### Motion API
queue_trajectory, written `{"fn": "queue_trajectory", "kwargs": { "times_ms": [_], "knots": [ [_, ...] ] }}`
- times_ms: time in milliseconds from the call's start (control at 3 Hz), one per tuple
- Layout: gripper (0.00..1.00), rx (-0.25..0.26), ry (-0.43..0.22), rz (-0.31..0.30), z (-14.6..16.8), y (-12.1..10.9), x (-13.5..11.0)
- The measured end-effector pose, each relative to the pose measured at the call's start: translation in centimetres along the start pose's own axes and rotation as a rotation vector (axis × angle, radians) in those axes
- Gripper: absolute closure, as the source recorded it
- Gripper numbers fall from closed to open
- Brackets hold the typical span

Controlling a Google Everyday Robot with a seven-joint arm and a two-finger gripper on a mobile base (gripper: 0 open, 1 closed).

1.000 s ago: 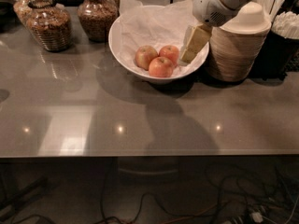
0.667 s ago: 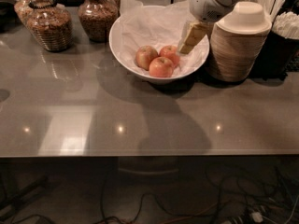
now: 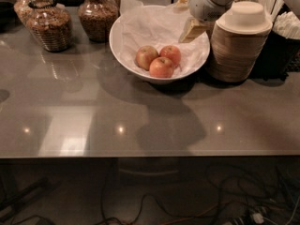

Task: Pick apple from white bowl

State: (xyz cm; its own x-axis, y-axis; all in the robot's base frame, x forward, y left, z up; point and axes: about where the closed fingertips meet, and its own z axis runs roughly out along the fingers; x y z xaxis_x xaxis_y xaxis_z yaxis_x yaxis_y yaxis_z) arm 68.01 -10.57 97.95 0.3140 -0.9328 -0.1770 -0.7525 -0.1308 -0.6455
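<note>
The white bowl (image 3: pixel 123 55) with crinkled white paper lining stands at the back middle of the grey table. Three red-yellow apples lie in it: one on the left (image 3: pixel 146 56), one at the back right (image 3: pixel 171 53), one in front (image 3: pixel 161 67). My gripper (image 3: pixel 192 29) hangs from the white arm at the top right. It is over the bowl's back right rim, above and to the right of the apples, not touching them.
A stack of beige disposable bowls (image 3: pixel 239 46) stands right next to the white bowl's right side, just under the arm. Two glass jars (image 3: pixel 49 25) (image 3: pixel 97 14) of brown, grainy food stand at the back left. A dark holder with white utensils (image 3: pixel 286 36) is at the far right.
The gripper has moved toward the back of the table, away from the apples. The three apples have not moved.
</note>
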Motion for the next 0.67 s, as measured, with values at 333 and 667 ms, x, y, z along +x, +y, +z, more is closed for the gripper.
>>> {"fn": "queue_trajectory", "kwargs": {
  "times_ms": [333, 667],
  "knots": [
    [0.31, -0.034, 0.024, -0.023, 1.5, 0.2, 1.3],
    [0.31, -0.063, 0.035, -0.037, 3.4, 0.3, 2.3]
  ]
}}
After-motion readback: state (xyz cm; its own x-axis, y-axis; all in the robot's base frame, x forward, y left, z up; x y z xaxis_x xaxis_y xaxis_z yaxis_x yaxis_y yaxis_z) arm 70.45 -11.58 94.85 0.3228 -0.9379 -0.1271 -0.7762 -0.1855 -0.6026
